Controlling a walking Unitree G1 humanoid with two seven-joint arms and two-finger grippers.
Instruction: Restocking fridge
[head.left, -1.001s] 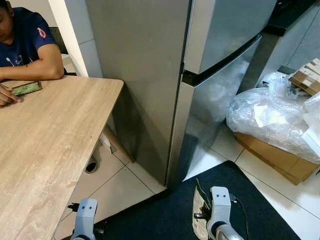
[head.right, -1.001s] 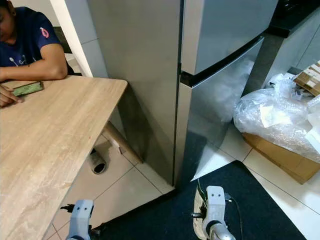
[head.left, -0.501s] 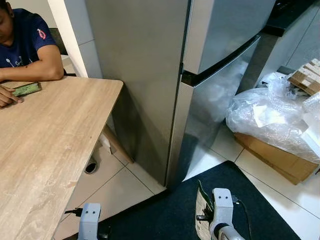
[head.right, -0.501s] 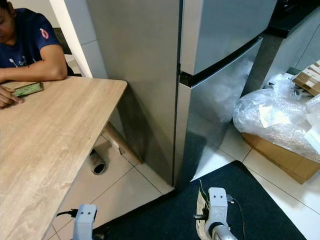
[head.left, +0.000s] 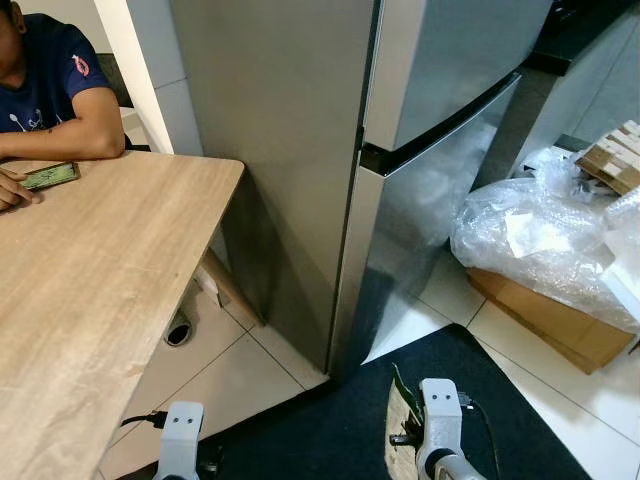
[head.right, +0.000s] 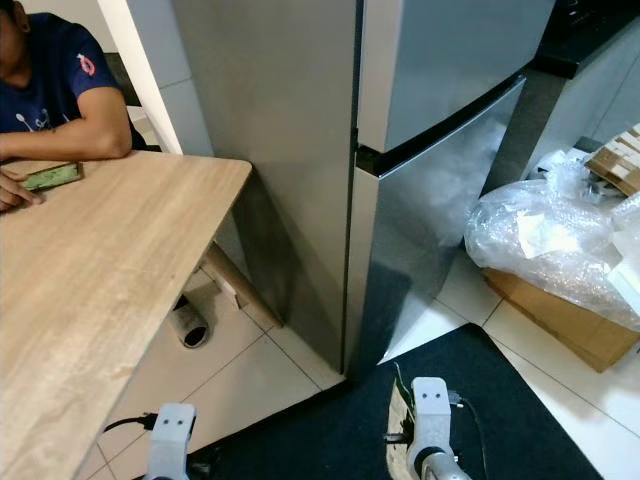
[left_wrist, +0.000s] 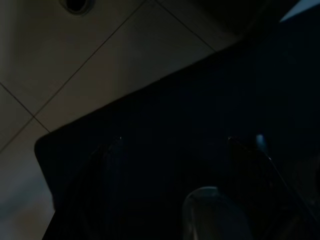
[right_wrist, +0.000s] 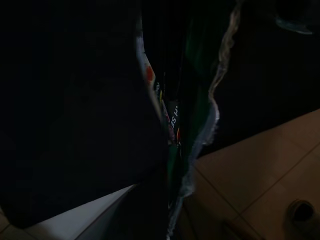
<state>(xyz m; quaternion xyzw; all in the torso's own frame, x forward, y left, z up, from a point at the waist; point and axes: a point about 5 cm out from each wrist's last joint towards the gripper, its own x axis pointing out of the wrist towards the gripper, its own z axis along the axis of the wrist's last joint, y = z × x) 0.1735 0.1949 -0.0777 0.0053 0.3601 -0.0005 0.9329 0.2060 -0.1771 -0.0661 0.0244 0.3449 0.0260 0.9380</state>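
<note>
A flat packet (head.left: 402, 430) with a green and pale printed wrapper is held low beside the right arm, over the dark mat (head.left: 340, 430), and is seen edge-on in the right wrist view (right_wrist: 175, 135). The right claw (right_wrist: 172, 150) appears to be clamped on this packet, though the view is very dark. The fridge (head.left: 330, 150), steel-grey with both doors closed, is placed straight ahead, its lower front corner meeting the edge of the mat. The left arm (head.left: 181, 440) is hung low over the tiled floor (head.left: 215, 380); in the left wrist view the fingers (left_wrist: 107, 170) of the left claw are faintly made out, set apart over the mat with nothing between them. To the left, a wooden worktop (head.left: 90, 280) is seen, at which a person (head.left: 50, 95) in a dark blue shirt is seated, a phone (head.left: 50, 176) lying by the forearm. To the right of the fridge, bubble wrap (head.left: 530, 240) is heaped on a cardboard box (head.left: 555, 325).
</note>
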